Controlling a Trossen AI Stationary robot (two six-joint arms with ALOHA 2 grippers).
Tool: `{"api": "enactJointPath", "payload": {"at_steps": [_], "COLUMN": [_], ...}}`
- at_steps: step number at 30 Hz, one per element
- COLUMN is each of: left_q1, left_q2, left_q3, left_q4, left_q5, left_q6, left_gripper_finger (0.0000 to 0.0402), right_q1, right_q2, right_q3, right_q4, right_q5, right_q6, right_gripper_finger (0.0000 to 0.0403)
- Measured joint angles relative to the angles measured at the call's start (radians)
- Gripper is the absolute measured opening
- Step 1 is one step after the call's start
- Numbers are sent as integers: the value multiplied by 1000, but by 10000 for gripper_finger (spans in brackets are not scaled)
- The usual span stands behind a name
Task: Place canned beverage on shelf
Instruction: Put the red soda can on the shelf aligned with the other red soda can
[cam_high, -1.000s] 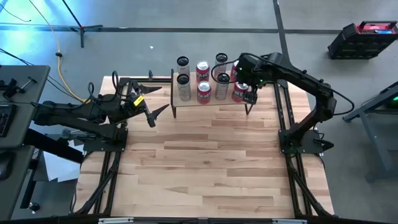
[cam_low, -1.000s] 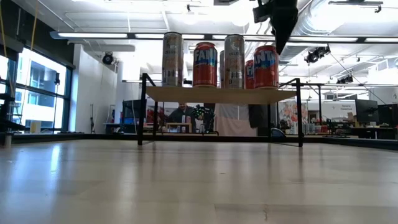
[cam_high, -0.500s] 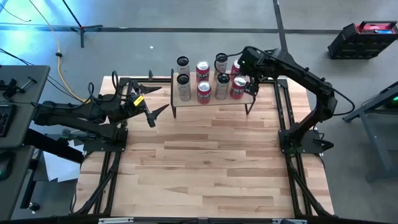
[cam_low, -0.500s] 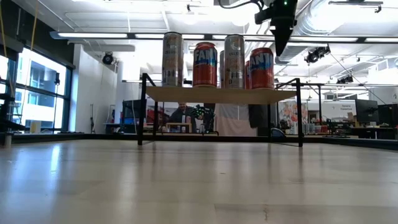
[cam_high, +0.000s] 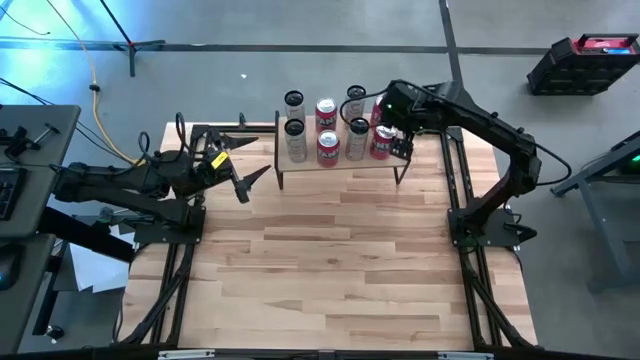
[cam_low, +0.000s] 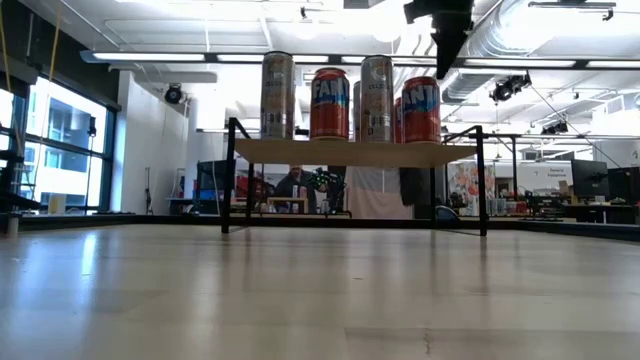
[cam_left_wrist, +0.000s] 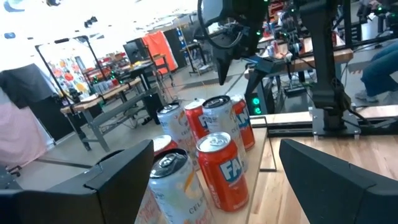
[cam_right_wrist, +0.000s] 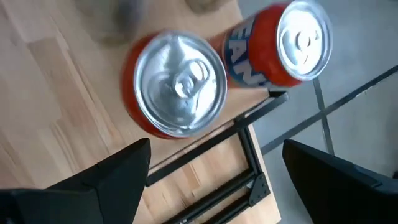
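Note:
The shelf (cam_high: 340, 164), a light wooden plank on thin black legs (cam_low: 350, 152), stands at the table's far edge and carries several upright cans, silver and orange. The orange can (cam_high: 383, 140) at its front right end stands on the plank; it also shows in the low view (cam_low: 422, 108) and in the right wrist view (cam_right_wrist: 180, 92). My right gripper (cam_high: 402, 143) hangs open just above that can, pointing down, its fingers (cam_right_wrist: 93, 186) apart on either side and touching nothing. My left gripper (cam_high: 256, 185) is open and empty, left of the shelf.
A second orange can (cam_right_wrist: 292, 43) stands behind the front one at the shelf's right end. The wooden table top (cam_high: 330, 260) stretches bare in front of the shelf. Black frame rails (cam_high: 460, 200) run along the table's sides. A person sits in the room beyond (cam_low: 292, 183).
My right gripper has gone a little toward the table's far edge and then risen above the cans. The front right orange can now stands slightly farther back on the shelf than a second ago, still upright.

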Motion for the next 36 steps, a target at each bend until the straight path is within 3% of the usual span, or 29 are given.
{"api": "enactJointPath", "payload": {"at_steps": [13,36], "left_q1": [0,0], "left_q2": [-13,-12], "left_q3": [0,0], "left_q4": [1,0], "left_q5": [-2,-2], "left_q6": [6,7], "left_gripper_finger": [340,340], "right_q1": [12,-43], "right_q2": [3,7], "right_q3": [63,-1], "right_q4": [199,169], "right_q5": [20,-2], "right_q6": [-42,-53], "right_gripper_finger": [350,350]}}
